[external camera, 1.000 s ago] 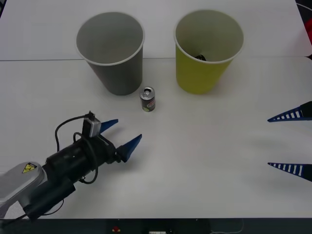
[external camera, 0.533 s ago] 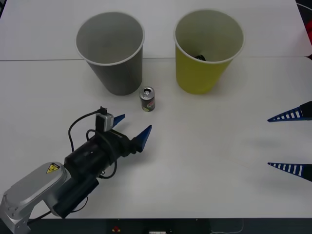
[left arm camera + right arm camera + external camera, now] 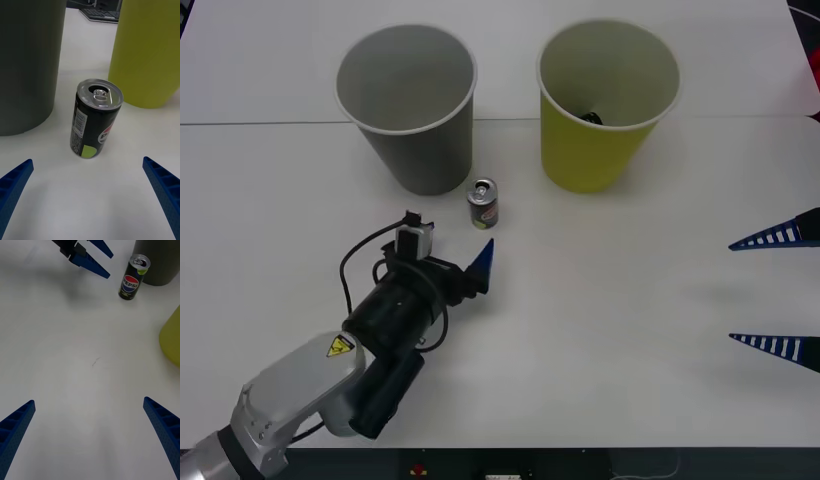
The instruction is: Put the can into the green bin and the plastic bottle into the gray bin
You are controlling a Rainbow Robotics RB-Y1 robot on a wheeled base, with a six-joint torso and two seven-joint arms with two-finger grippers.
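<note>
The can (image 3: 483,203) stands upright on the white table (image 3: 630,300), just in front of the gap between the gray bin (image 3: 410,110) and the green bin (image 3: 605,110). My left gripper (image 3: 462,257) is open a short way in front of the can (image 3: 97,120) and points at it, its fingers either side without touching. In the right wrist view the can (image 3: 132,277) stands beside the left gripper (image 3: 110,266). My right gripper (image 3: 730,291) is open at the table's right edge, holding nothing. The plastic bottle is out of view.
A small dark thing (image 3: 592,117) lies inside the green bin; I cannot tell what it is. A seam (image 3: 260,123) crosses the table behind the bins. Bare table lies between the two arms.
My left arm has moved forward and to the right, bringing its open gripper close to the can. The can, the bins and the right arm have stayed put.
</note>
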